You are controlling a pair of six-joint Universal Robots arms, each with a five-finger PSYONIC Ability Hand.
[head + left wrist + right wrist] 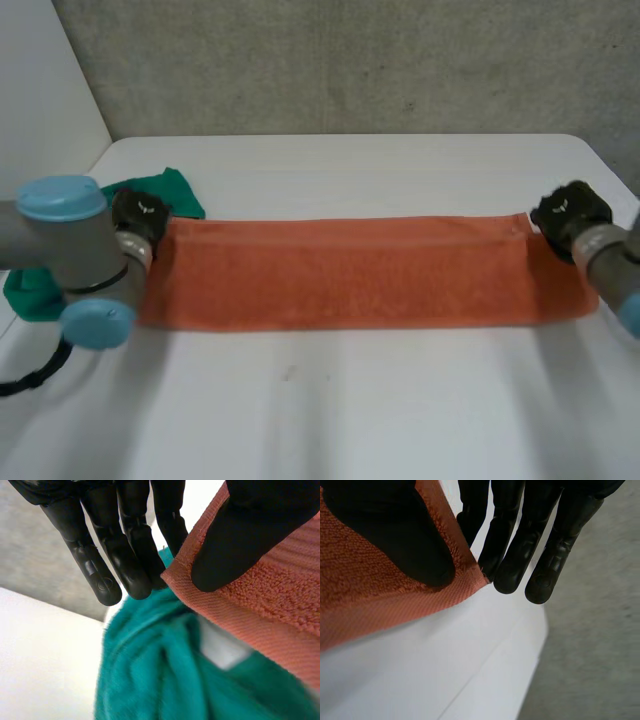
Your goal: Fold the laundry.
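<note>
Head view: an orange towel was laid flat in a long strip across the white table. Its far left corner was pinched between the thumb and straight fingers of the left hand, just beside a green cloth. Its far right corner was pinched the same way by the right hand.

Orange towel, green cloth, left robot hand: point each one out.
orange towel (350,275), head view, middle of its top surface.
green cloth (150,680), left wrist view, bunched folds beyond the fingertips.
left robot hand (245,535), left wrist view, thumb on the towel's corner.
</note>
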